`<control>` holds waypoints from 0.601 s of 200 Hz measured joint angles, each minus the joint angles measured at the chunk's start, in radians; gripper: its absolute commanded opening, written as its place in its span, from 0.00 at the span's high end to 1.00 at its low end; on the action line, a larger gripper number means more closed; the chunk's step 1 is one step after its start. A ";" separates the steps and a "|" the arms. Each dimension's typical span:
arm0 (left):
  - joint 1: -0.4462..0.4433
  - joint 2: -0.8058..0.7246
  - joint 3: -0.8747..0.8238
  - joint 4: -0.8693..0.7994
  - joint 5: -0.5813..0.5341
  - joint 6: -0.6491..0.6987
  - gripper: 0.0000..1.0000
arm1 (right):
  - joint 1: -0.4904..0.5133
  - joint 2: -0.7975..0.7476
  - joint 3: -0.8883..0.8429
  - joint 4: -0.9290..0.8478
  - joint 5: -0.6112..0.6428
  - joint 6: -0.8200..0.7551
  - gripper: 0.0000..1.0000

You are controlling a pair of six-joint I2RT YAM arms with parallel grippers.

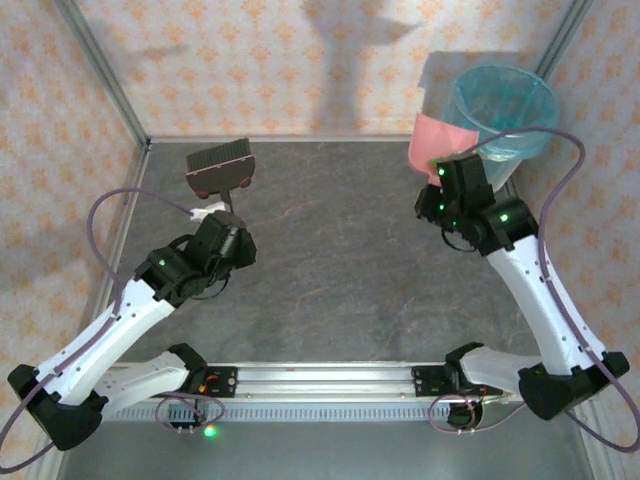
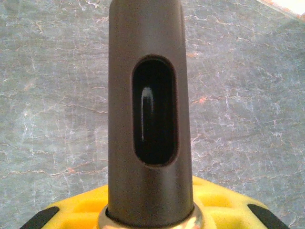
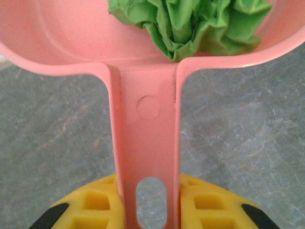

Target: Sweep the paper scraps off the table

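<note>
Pink plastic is what matters here: a pink, scoop-shaped plastic dustpan [image 1: 436, 146] is held by its flat handle in the right gripper [image 1: 455, 182], whose yellow-padded jaws pinch that handle from both sides in the right wrist view. A crumpled green paper scrap [image 3: 190, 24] lies inside the pan against its back wall, so at least part of the task's litter is off the dark grey, stone-patterned table [image 1: 340, 250]. Whether blue or orange bits sit deeper in the pan cannot be told. The pan hangs at the far right corner, just beside the rim of a translucent blue-lined round bin [image 1: 500, 105]. That placement suggests the step in hand is tipping the load out, with the handle end low enough that the scrap rests against the back wall rather than sliding off the lip. On the other side, the left gripper [image 1: 222, 228] is clamped around the rounded handle of a dark brown hand brush [image 1: 220, 168], its bristle head toward the far left of the table, well apart from the pan. It is probably parked there so the brush stays out of the pouring arm's way.
</note>
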 measured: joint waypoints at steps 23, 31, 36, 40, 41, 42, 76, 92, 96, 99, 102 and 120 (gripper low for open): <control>0.000 -0.021 -0.013 0.000 0.000 0.001 1.00 | -0.067 0.072 0.136 -0.029 -0.040 0.012 1.00; 0.000 -0.028 -0.017 0.000 0.000 0.001 1.00 | -0.093 0.094 0.181 -0.036 -0.061 0.018 1.00; 0.000 -0.031 -0.021 0.000 0.000 0.001 1.00 | -0.113 0.110 0.210 -0.038 -0.076 0.026 1.00; 0.000 -0.034 -0.023 0.000 0.001 0.001 1.00 | -0.127 0.119 0.227 -0.037 -0.085 0.028 1.00; 0.000 -0.035 -0.024 0.000 0.001 0.002 1.00 | -0.133 0.123 0.234 -0.037 -0.091 0.031 1.00; 0.000 -0.035 -0.025 0.000 0.001 0.002 1.00 | -0.136 0.125 0.237 -0.037 -0.093 0.033 1.00; 0.000 -0.056 -0.051 0.006 0.008 0.004 1.00 | -0.267 0.204 0.343 -0.031 -0.220 0.100 1.00; 0.000 -0.064 -0.056 0.006 0.011 0.004 1.00 | -0.321 0.248 0.386 -0.018 -0.296 0.143 1.00; 0.000 -0.065 -0.056 0.006 0.011 0.005 1.00 | -0.333 0.262 0.398 -0.012 -0.316 0.156 1.00; 0.000 -0.066 -0.056 0.007 0.011 0.005 1.00 | -0.340 0.270 0.406 -0.009 -0.328 0.163 1.00; 0.000 -0.068 -0.056 0.007 0.011 0.006 1.00 | -0.348 0.282 0.417 -0.006 -0.341 0.172 1.00; 0.000 -0.072 -0.056 0.009 0.011 0.015 1.00 | -0.376 0.339 0.480 0.002 -0.384 0.206 1.00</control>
